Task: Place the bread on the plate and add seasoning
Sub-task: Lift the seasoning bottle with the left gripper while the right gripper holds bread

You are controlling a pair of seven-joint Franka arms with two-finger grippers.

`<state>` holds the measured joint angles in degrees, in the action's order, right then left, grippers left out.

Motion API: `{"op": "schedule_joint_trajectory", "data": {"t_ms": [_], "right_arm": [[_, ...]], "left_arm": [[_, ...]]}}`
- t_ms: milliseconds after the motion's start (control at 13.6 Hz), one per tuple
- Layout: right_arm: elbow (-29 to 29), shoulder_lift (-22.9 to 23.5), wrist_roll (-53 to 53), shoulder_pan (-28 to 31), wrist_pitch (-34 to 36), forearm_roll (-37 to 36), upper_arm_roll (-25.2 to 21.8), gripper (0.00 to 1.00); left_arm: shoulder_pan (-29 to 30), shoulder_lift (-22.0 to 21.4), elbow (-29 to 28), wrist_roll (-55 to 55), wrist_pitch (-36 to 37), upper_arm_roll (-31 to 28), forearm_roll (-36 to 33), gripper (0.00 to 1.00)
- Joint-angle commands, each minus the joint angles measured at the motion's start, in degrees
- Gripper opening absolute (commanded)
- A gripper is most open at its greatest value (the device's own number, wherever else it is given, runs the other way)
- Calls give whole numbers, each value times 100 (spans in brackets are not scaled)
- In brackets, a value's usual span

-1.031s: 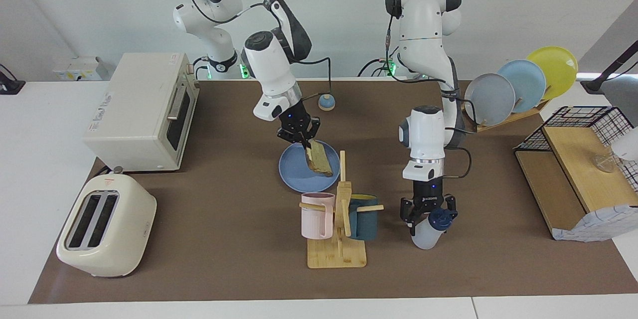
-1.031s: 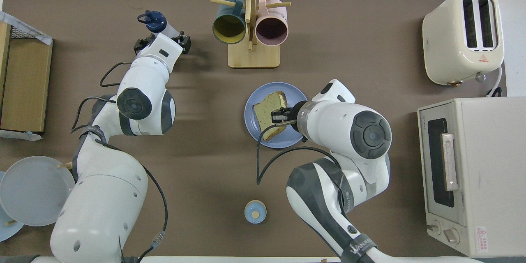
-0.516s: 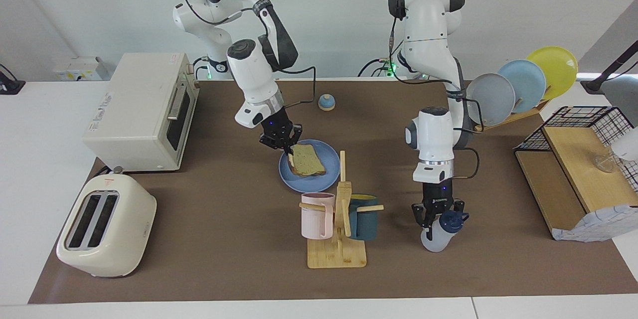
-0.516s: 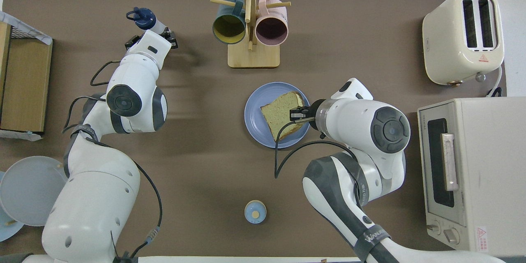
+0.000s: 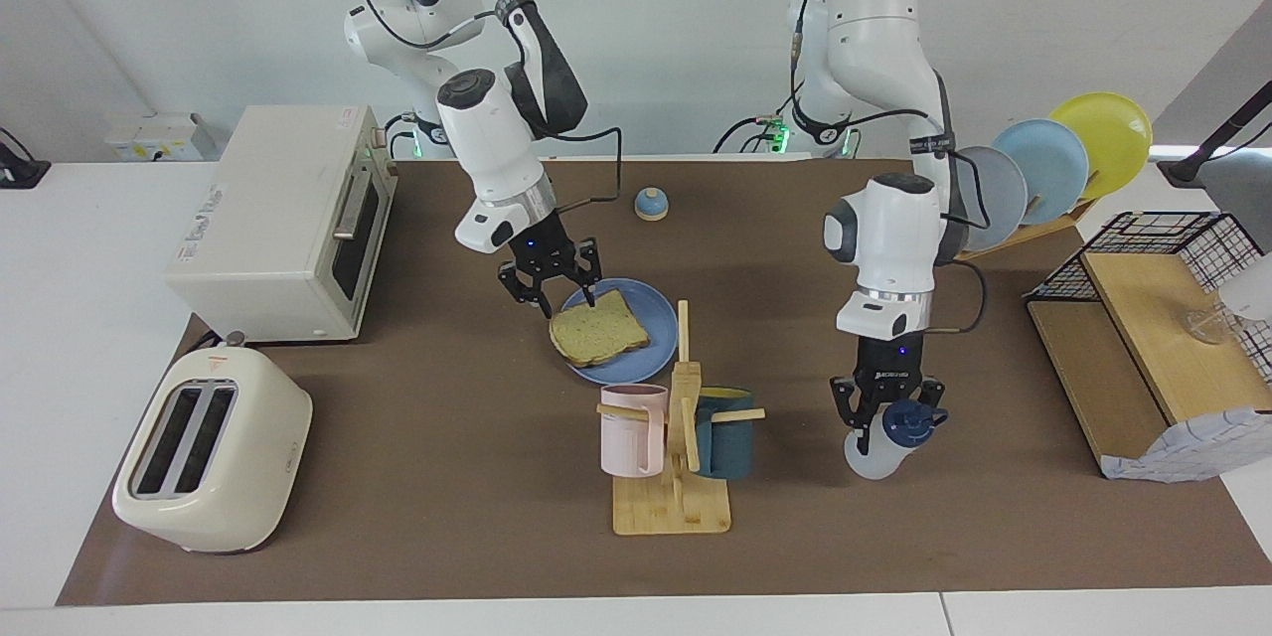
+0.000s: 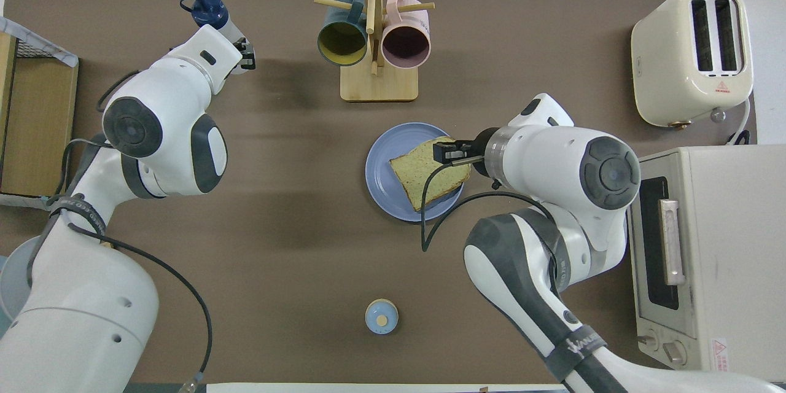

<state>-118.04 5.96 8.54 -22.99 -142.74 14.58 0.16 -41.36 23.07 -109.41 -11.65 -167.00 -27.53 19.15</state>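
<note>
Bread (image 5: 596, 332) lies on plate (image 5: 646, 303) mid-frame, right gripper (image 5: 553, 290) fingers apart above it. Left gripper (image 5: 887, 414) clamps seasoning (image 5: 884, 437), lower right; carry it upright to the plate, then tip.

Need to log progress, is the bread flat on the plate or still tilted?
Flat. The bread lies on the plate; the right gripper is open just above its corner.
</note>
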Motion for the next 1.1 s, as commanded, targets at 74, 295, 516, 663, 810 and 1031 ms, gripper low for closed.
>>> {"op": "schedule_joint_trajectory", "data": {"t_ms": [74,295,516,663,810,1031], "right_arm": [[431,169,-134,120,492,115,46,100],[440,143,-168,-239,388,115,54,100],[667,-41,-168,-258,806,133,54,100],[1167,-59,50,-276,1876,779,46,100],[1327,-225,419,-171,2626,1038,11,100],[1152,-508,141,39,2777,1073,19,100]], "left_arm": [[-337,-1268,-748,-2167,1176,-42,1,0],[-583,-1970,-906,-2843,2711,-42,-365,0],[-829,-2692,-915,-2869,4242,28,-1053,0],[-848,-3035,-907,-3384,4946,106,-1185,0],[-848,-3185,-915,-3808,5439,291,-1378,0],[-848,-3282,-994,-4353,5626,573,-1528,0]]}}
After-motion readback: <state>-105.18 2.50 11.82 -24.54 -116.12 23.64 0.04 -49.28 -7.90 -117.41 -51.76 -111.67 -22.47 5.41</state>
